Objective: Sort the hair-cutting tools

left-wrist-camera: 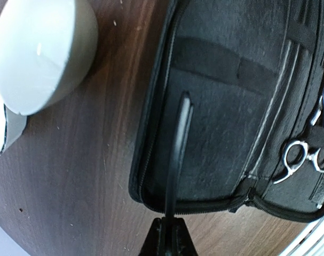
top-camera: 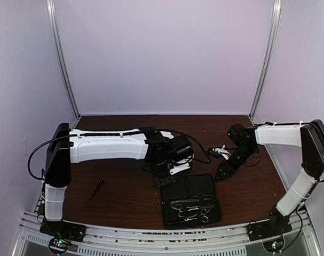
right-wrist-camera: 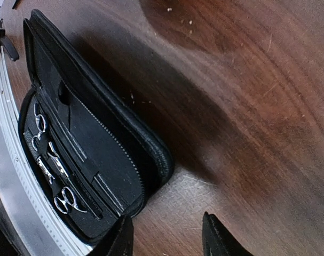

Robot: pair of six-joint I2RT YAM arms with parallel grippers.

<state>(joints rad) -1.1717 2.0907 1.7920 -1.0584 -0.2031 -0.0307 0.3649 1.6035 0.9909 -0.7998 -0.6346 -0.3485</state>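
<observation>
Your left hand (left-wrist-camera: 163,240) was clenched on one end of a black clip (left-wrist-camera: 179,154). The clip jutted straight ahead of it over the bare half of the open case (left-wrist-camera: 220,69), probably so it could be laid inside. The scissors (left-wrist-camera: 303,157) sat in the case's other half, and a white bowl (left-wrist-camera: 39,53) stood beside the hand, off the case. Your right hand (right-wrist-camera: 167,234) hovered half open and empty over the bench (right-wrist-camera: 247,106), just beside the case.

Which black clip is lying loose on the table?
The loose clip lying alone left of the case; the held clip is pinched in the left fingers.
</observation>
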